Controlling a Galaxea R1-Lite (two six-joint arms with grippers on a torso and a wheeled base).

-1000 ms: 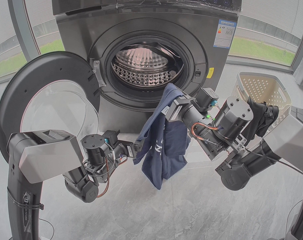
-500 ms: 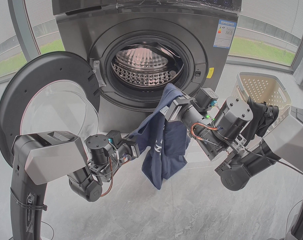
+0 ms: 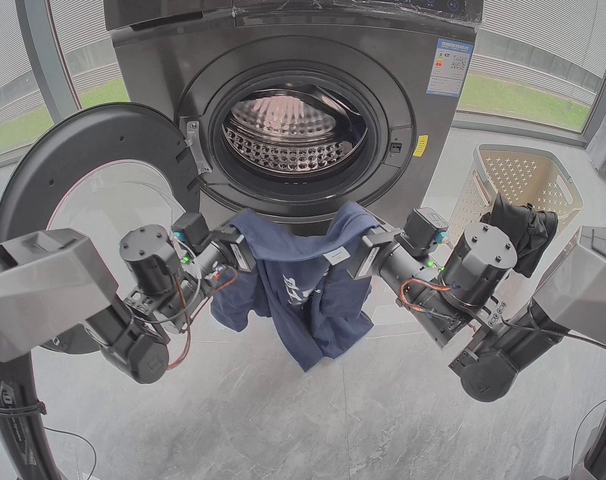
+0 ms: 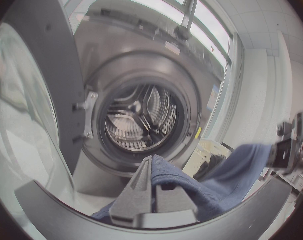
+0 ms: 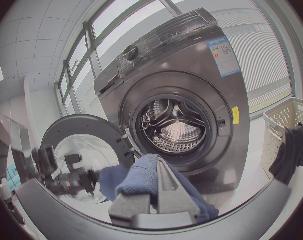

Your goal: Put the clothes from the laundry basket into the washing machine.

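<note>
Between the left jaws and the right jaws hangs a navy shirt [image 3: 303, 281], its upper edge sagging slackly from one pair to the other. Both pairs are closed on the cloth. Each wrist view shows a fold of blue knit pinched against a dark finger, though the fabric bunches over the tips, so how deep either bite goes is hard to tell. Below the jaws the body of the shirt falls in loose folds toward the floor [image 3: 283, 421], with a pale print showing on its front.

Ahead of the jaws and a little above them gapes the drum [image 3: 286, 135] of the washing machine [image 3: 409, 75]. The main risk, in my judgement, is the long hanging tail: if the arms go forward at this height, the cloth may catch on the lower lip of the opening and stay outside. A soft knit could also slide out of a shallow pinch if the arms pull apart. The open door [image 3: 83, 161] stands just outside the left jaws and could be bumped.

The drum is bright perforated steel with ridged paddles. The door is a dark round frame around a clear domed pane. Well beyond the right jaws stands the laundry basket [image 3: 523, 168], pale plastic with pierced walls, and a limp black garment [image 3: 519, 231] is draped over its rim.
</note>
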